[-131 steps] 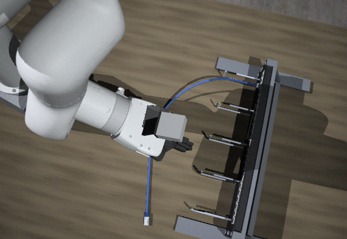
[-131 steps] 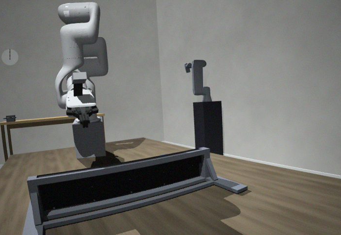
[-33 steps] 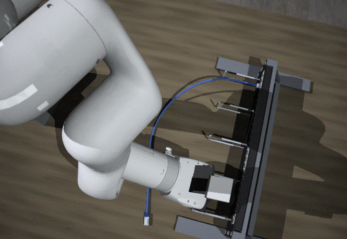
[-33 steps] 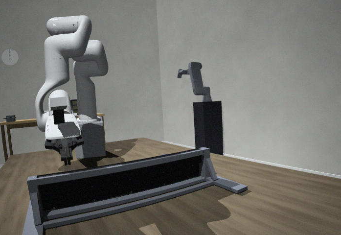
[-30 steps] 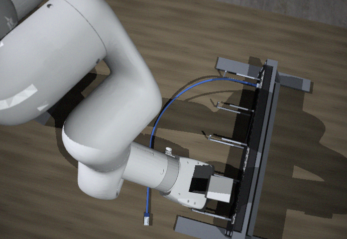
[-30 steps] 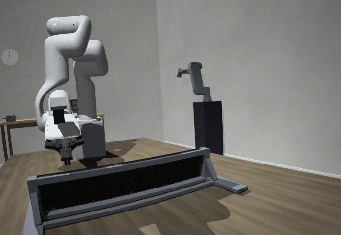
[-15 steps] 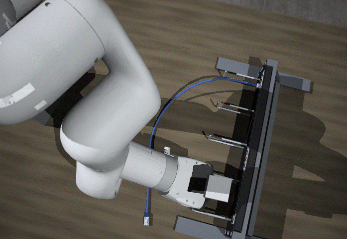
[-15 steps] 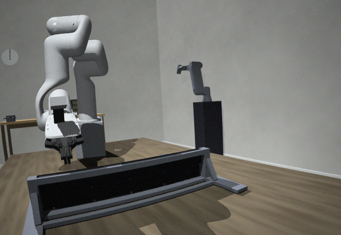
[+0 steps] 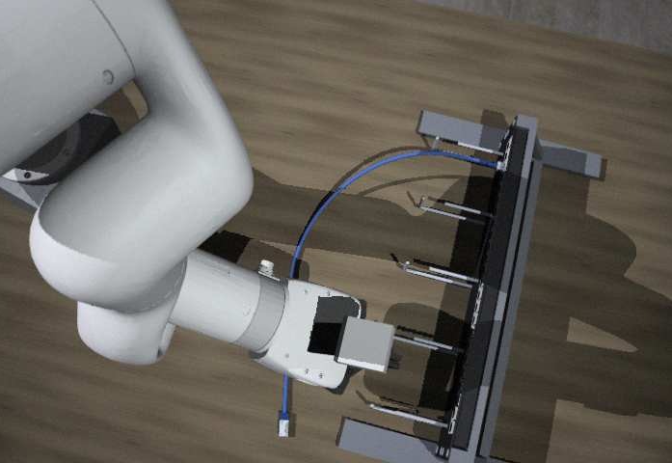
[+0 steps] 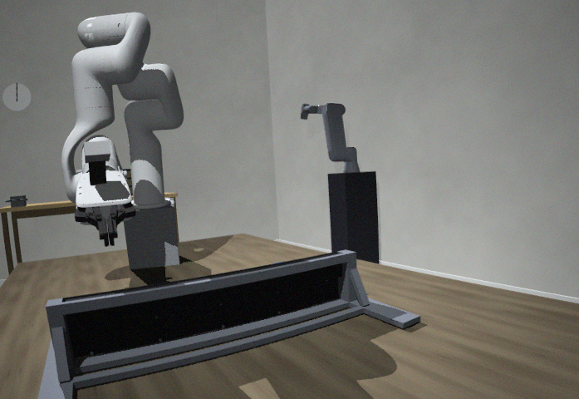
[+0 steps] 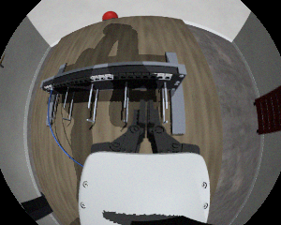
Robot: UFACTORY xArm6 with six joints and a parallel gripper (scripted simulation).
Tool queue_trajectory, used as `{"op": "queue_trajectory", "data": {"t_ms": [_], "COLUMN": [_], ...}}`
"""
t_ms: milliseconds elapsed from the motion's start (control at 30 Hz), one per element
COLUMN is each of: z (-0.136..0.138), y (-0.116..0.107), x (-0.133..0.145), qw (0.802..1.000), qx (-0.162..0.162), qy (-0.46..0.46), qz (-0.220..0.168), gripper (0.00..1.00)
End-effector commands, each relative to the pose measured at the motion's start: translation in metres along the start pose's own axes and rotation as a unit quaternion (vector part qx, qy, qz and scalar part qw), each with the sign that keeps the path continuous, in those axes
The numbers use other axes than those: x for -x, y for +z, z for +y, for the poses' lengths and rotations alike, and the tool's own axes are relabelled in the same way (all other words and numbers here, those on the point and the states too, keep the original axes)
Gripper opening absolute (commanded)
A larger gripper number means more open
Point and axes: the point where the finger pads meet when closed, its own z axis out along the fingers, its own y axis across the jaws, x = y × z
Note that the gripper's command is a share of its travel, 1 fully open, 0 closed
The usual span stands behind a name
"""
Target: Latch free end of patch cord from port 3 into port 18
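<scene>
The grey and black rack [image 9: 526, 179] [image 10: 205, 281] [image 11: 116, 73] stands on the wooden table, with its port side facing my arm. The blue patch cord [image 9: 341, 188] [image 11: 51, 112] leaves a port near the rack's far left end and curves over the table. It passes under my wrist. Its free-end plug [image 9: 283, 421] lies flat on the table, apart from the rack. My gripper [image 9: 396, 360] [image 10: 109, 240] [image 11: 146, 108] is shut and empty. It hangs above the table in front of the rack's right part and points at the rack. The port numbers are too small to read.
Several thin metal bars [image 9: 445, 211] [image 9: 436, 274] [image 9: 408, 415] stick out of the rack's front toward my arm. Grey feet [image 9: 380, 439] [image 10: 390, 316] extend from both ends of the rack. A second arm on a black pedestal [image 10: 351, 211] and a side table [image 10: 36, 205] stand off the table.
</scene>
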Motion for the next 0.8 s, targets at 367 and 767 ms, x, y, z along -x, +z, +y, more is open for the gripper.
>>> {"op": "queue_trajectory", "data": {"t_ms": [367, 767], "z": [0.000, 0.031], "y": [-0.064, -0.044], "x": [-0.002, 0.023], "qw": [1.000, 0.995], "qx": [0.000, 0.045], "qy": [-0.001, 0.052], "qz": [0.000, -0.071], "gripper": [0.00, 0.00]}}
